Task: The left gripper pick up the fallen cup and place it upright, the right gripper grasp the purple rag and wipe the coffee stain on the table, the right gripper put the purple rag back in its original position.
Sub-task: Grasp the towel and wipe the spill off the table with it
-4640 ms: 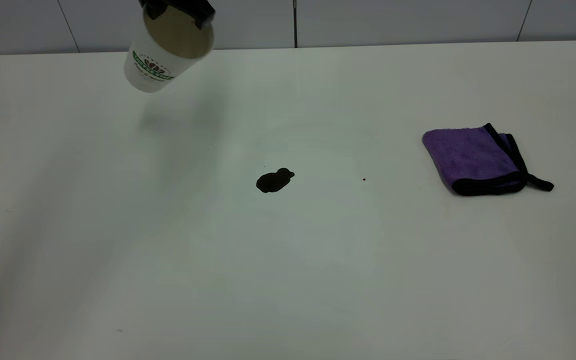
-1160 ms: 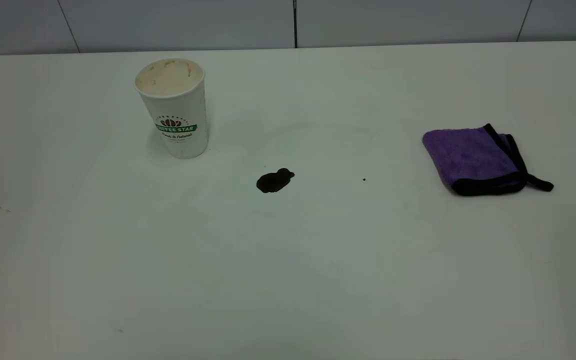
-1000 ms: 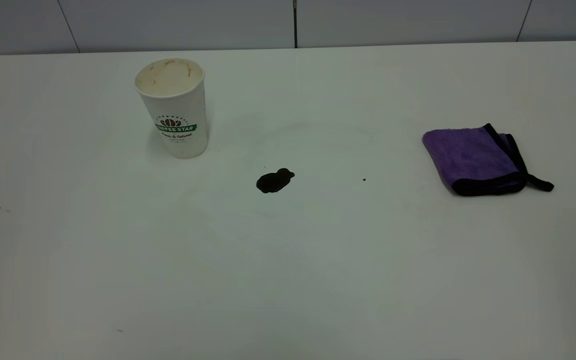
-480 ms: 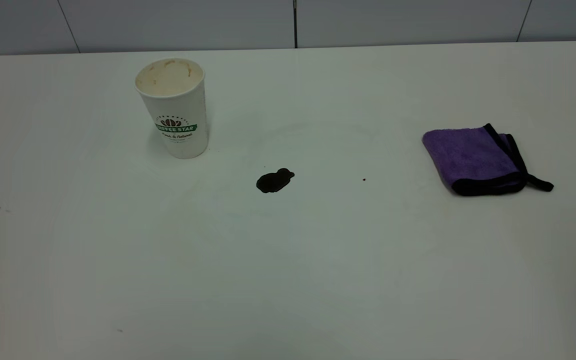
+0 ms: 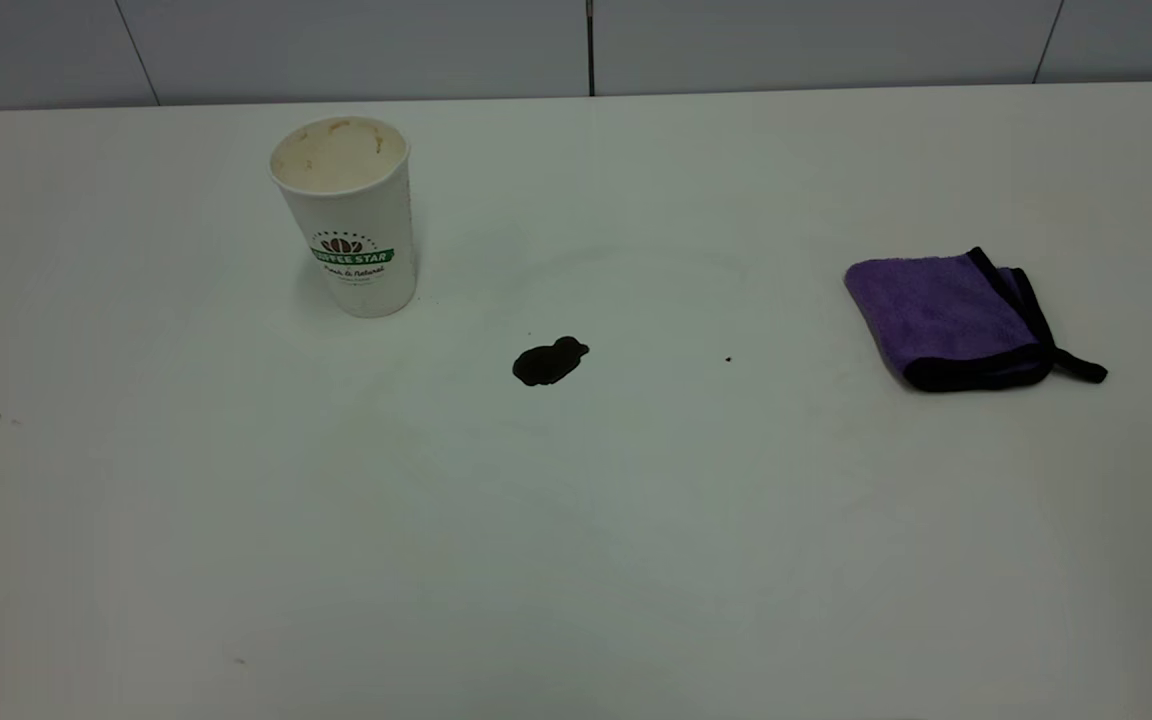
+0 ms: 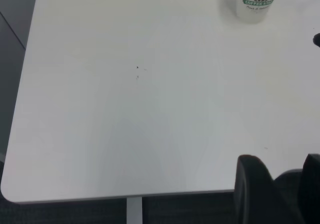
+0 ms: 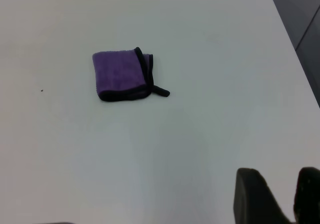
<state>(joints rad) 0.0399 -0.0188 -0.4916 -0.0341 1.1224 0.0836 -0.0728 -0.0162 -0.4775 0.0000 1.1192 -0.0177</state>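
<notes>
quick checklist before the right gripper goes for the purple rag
1. Cup upright on the table, mouth up: ok.
2. Left gripper clear of the cup, far back near the table edge in its wrist view: ok.
3. Purple rag lying folded and flat, nothing on it, loop tab on the side away from the stain: ok.
4. Coffee stain not yet wiped, lying between cup and rag: ok, wipe is due.
5. Right gripper well short of the rag, with bare table between them: ok.
6. Right gripper open wide enough for the rag: cannot tell from these views.
</notes>
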